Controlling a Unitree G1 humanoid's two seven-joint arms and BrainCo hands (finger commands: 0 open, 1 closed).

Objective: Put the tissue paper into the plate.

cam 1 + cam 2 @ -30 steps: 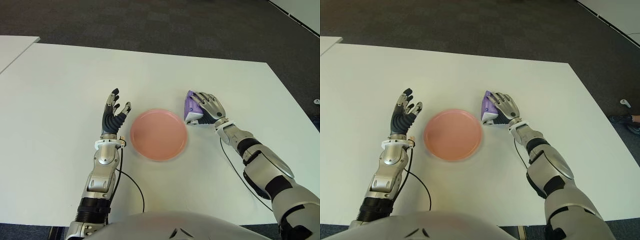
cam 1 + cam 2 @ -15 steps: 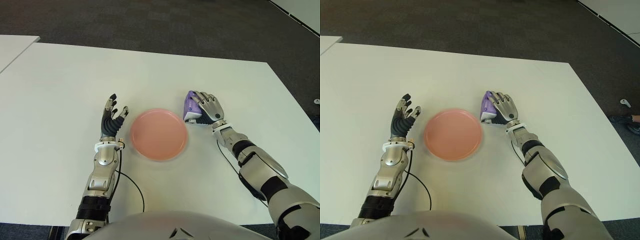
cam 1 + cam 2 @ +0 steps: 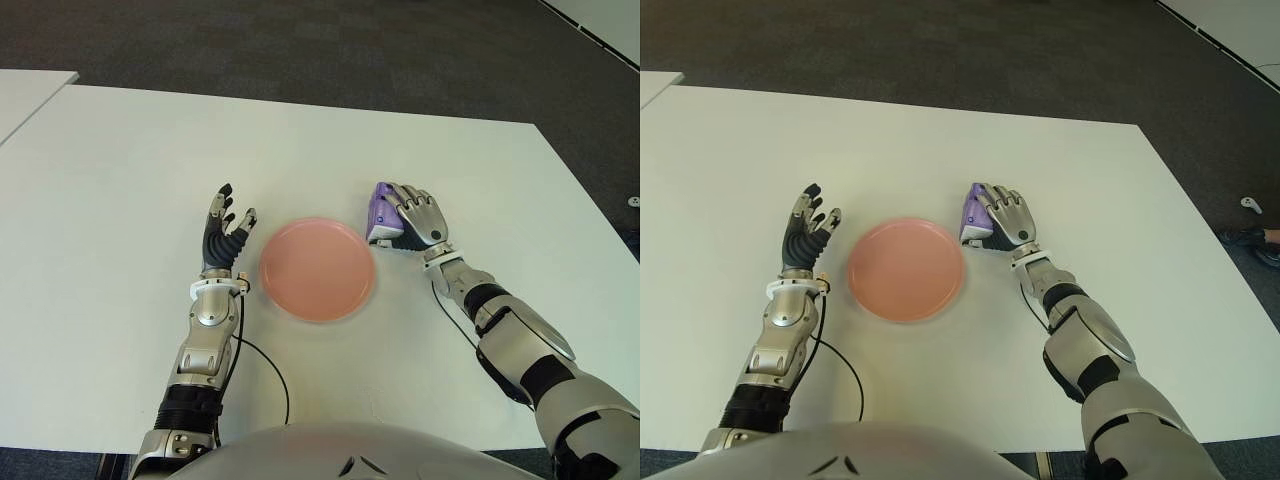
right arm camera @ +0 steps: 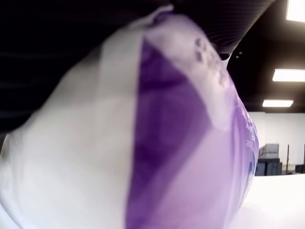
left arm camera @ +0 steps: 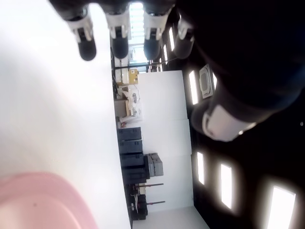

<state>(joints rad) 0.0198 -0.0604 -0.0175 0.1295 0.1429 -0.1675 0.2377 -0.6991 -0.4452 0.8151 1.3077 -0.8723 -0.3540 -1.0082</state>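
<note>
Currently, the right hand (image 3: 418, 216) is positioned on the white table (image 3: 120, 170), just beside the right edge of the pink plate (image 3: 317, 268). Its fingers (image 3: 412, 204) are curled over the tissue paper (image 3: 380, 214), a purple-and-white pack, and clamp it against the palm. The right wrist view confirms the grasp: the pack (image 4: 157, 138) fills nearly the whole frame, pressed close to the palm. The pack sits outside the plate, close to its rim; whether it touches the table surface cannot be determined. The plate holds nothing. The left hand (image 3: 224, 235) shows just beside the left edge of the plate, palm raised, fingers spread and extended, holding nothing. A black cable (image 3: 262, 365) runs along the table beside the left forearm.
</note>
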